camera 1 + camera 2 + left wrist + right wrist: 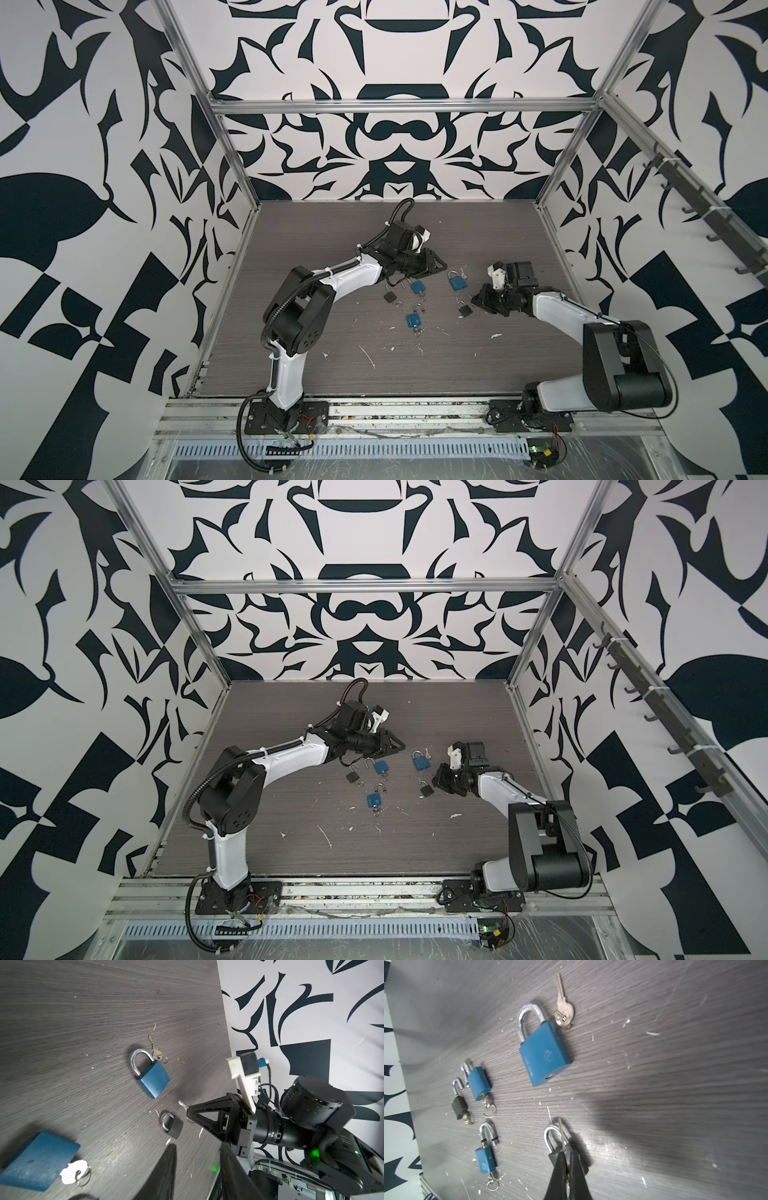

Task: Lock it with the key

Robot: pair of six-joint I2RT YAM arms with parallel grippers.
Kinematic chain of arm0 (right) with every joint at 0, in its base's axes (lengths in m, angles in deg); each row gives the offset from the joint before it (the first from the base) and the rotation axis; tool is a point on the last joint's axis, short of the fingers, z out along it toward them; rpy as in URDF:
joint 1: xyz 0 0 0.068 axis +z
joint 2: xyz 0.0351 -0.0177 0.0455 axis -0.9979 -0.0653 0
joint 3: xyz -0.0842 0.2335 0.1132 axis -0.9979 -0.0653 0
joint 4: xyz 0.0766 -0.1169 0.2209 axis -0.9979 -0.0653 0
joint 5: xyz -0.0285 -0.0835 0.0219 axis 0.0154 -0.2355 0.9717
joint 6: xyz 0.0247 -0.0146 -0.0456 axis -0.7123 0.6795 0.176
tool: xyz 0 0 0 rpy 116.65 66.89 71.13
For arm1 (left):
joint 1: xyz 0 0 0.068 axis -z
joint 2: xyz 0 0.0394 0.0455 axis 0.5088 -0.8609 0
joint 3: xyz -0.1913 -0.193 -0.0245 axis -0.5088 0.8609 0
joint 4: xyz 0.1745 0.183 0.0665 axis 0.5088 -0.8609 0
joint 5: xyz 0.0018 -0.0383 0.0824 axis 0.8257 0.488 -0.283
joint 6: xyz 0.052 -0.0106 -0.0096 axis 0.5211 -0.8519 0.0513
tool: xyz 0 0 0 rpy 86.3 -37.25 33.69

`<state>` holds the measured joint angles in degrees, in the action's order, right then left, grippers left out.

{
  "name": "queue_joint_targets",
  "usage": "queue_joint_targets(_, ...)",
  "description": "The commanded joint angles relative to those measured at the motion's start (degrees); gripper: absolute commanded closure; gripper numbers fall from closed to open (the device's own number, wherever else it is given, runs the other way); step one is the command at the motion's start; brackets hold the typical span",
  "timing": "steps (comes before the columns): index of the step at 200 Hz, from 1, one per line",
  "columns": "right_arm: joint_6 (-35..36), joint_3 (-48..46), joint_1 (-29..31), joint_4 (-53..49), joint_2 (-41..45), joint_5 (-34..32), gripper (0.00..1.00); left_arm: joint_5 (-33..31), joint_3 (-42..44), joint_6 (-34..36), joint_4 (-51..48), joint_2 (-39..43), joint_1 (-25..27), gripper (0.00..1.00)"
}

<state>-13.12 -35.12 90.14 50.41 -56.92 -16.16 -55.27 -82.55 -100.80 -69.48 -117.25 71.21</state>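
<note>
We can read little here. The large blue padlock (545, 1055) has a round stamped emblem on its face and a line of small lettering along one edge, too fine for us to make out. The small blue padlock (485, 1159) has a similar round mark near its base, also unreadable.

The right gripper (566, 1146) has its fingers (558, 1169) pressed together on a key (560, 1130), whose thin blade juts out past the fingertips. Just ahead of those tips, and partly hidden under them, the black padlock (548, 1142) lies on the table (675, 1084), its shackle arching beyond them. In the right wrist view the blade crosses the shackle. We cannot tell whether key and lock touch.

Farther out beyond the right fingertips lies the large blue padlock, with a loose key (563, 1007) just beside its shackle. Off to the side of these fingers, toward the left arm, the small blue padlock has one shackle leg lifted out and a key with a ring in its base. Beyond it, a medium blue padlock (478, 1083) and a small black padlock (459, 1107) each have a key in the base.

The left gripper (198, 1146) has its fingers (166, 1167) moderately apart and holds nothing; only bare table shows between them. The large blue padlock lies ahead of its tips, between the two grippers.
</note>
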Motion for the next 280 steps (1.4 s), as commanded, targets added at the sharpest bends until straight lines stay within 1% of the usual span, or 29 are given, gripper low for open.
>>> queue_joint_targets(1,1.7,2.9,0.9,-1.2,-1.0,-2.8,0.98,0.1,2.4,-1.0,1.8,1.3,-0.3,0.62)
queue_joint_targets(47,2.2,3.6,2.1,-3.0,-1.6,-6.2,0.88,0.7,3.9,-2.0,3.4,1.2,-0.8,0.62)
queue_joint_targets(90,2.3,3.9,2.8,-4.2,-1.7,-7.3,0.78,1.0,4.4,-2.3,3.9,1.4,-1.5,0.62)
queue_joint_targets(115,2.4,4.5,3.5,-5.7,-0.5,-9.3,0.77,0.9,5.1,-2.3,4.1,1.9,-1.7,0.62)
queue_joint_targets(141,2.3,5.1,4.5,-7.7,3.2,-11.2,0.77,0.4,6.2,-2.1,4.6,3.1,-2.3,0.62)
queue_joint_targets(167,2.6,6.6,8.6,-10.0,7.0,-14.5,0.77,-0.4,8.7,-1.3,5.1,5.9,-4.0,0.62)
queue_joint_targets(177,2.6,7.2,11.0,-10.4,8.3,-16.6,0.77,-1.2,10.2,-0.9,5.3,7.7,-5.0,0.62)
queue_joint_targets(188,2.5,7.7,13.7,-10.1,9.1,-18.0,0.80,-2.4,12.1,-0.4,5.4,10.0,-6.2,0.62)
queue_joint_targets(209,2.9,9.3,19.5,-8.3,9.1,-20.0,0.80,-5.0,16.5,1.1,4.7,15.1,-8.9,0.62)
queue_joint_targets(224,3.5,11.0,23.1,-6.8,7.6,-22.5,0.78,-6.0,18.8,2.5,2.8,18.6,-11.0,0.61)
queue_joint_targets(242,4.5,13.0,26.1,-4.9,4.9,-25.0,0.72,-6.7,20.8,4.5,0.1,21.8,-13.3,0.61)
queue_joint_targets(257,5.0,14.8,27.1,-3.6,1.9,-24.9,0.68,-7.2,22.6,5.5,-1.8,24.2,-15.1,0.61)
queue_joint_targets(280,5.8,19.2,28.5,-3.4,-4.0,-24.8,0.63,-7.6,26.1,5.7,-2.0,27.8,-17.6,0.61)
